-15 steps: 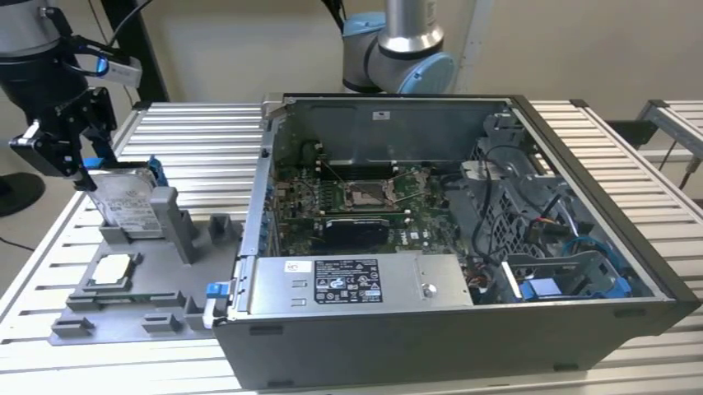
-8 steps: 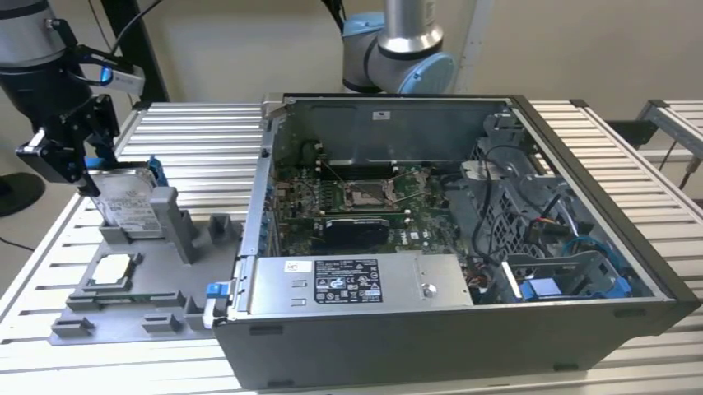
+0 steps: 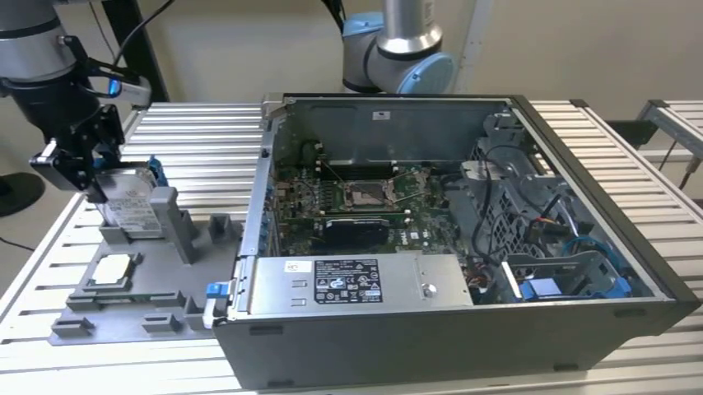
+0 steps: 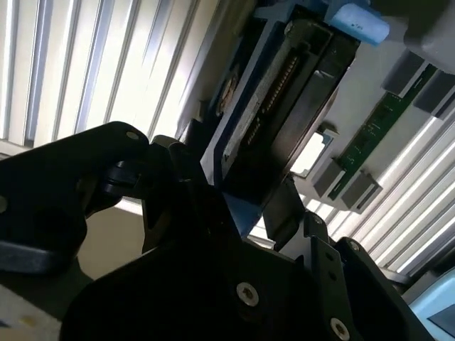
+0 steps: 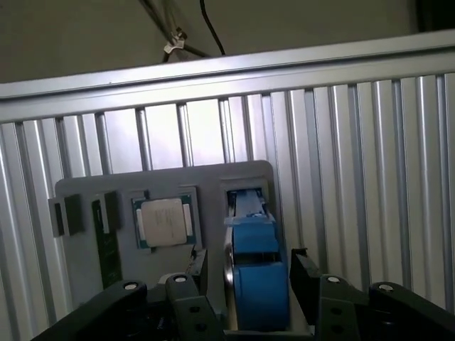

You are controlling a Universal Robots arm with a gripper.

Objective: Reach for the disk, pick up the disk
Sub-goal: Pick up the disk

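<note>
Shows the disk [image 3: 130,202] standing on edge in a slot of the grey tray [image 3: 165,284], blue rail [image 5: 257,284] uppermost, at the exterior view's left. Puts the gripper [image 3: 104,174] right at its top end, fingers [image 5: 197,275] parted and straddling the rail with a narrow gap in the first wrist view, nothing clamped. Places a square silver chip [image 3: 114,270] flat on the same tray, the tray on the slatted worktop [image 3: 203,132], an open computer case [image 3: 462,329] alongside.
</note>
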